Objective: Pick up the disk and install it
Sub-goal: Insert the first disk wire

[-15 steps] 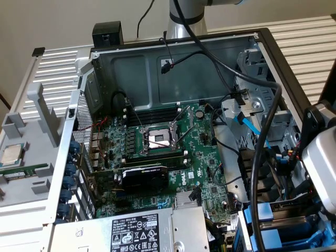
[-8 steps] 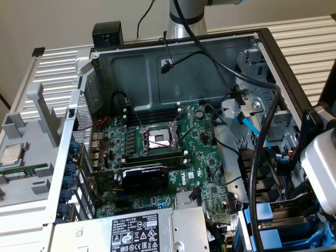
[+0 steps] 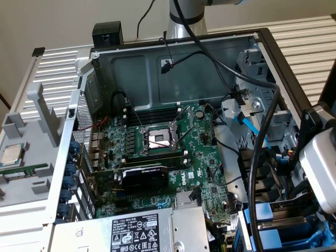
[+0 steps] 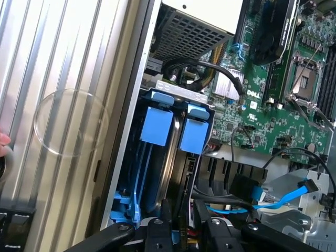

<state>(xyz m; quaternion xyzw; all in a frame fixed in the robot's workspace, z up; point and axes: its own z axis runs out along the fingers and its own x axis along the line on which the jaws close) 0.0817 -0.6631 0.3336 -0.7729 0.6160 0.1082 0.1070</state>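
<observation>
Holds the disk (image 4: 169, 168) clamped in the gripper (image 4: 182, 230), on edge in the blue drive bay (image 4: 127, 202) at a corner of the open computer case (image 3: 184, 73). Shows beyond it the green motherboard (image 4: 273, 79), then the grey power supply (image 4: 194, 31). Sits on a pale ribbed tabletop (image 3: 310, 47), before a plain beige wall (image 3: 58, 21).

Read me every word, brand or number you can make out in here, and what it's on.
"DELL": white print on the green motherboard.
Power supply label: print too small to read.
Graphics card sticker: blurred, unreadable.
</observation>
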